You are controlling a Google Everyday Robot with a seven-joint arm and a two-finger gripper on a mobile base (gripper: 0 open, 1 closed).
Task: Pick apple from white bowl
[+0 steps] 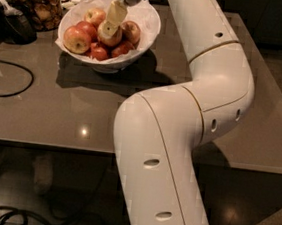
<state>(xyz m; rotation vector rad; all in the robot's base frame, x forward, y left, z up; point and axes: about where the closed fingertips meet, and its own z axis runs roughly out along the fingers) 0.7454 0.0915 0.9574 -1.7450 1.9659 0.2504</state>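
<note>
A wide, round, glossy white bowl (137,54), lined with crumpled white paper, is seen standing upright toward the back of the brown desk (55,110), just left of centre. A large round yellow-and-red apple (116,38) is found near the bowl's middle, piled among smaller red apples. The cream pincer (108,29) is positioned inside the bowl, directly at the top of this apple.
</note>
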